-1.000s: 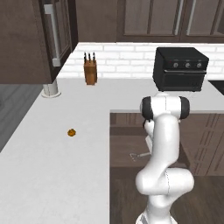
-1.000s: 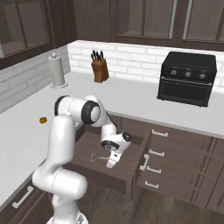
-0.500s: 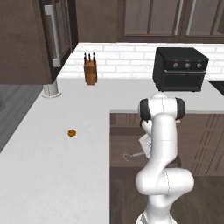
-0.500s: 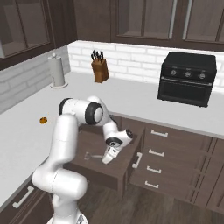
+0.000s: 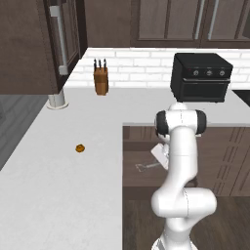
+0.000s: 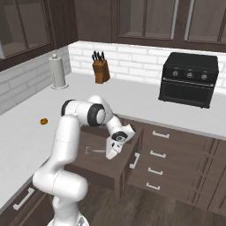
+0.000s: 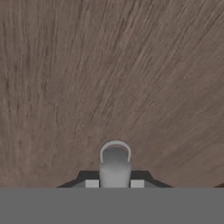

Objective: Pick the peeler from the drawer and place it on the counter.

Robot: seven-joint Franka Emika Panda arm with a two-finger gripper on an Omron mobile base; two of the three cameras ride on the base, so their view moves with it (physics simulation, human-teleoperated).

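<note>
The gripper (image 6: pixel 109 155) reaches down into the open drawer (image 6: pixel 95 164), its tips low over the brown wooden floor. In the hand view the peeler (image 7: pixel 115 166) stands upright between the two dark fingertips (image 7: pixel 92 183), one pad on each side of its grey handle and close against it, so the fingers are narrow and closed on the tool. From the right base view the peeler's (image 6: pixel 94 150) thin silver length runs out sideways from the fingers toward the drawer's inner side. In the left base view it (image 5: pixel 145 166) shows just beside the white hand. The white counter (image 5: pixel 58 166) lies above and beside the fingers, carrying a small orange-brown object (image 5: pixel 80 148) well apart.
</note>
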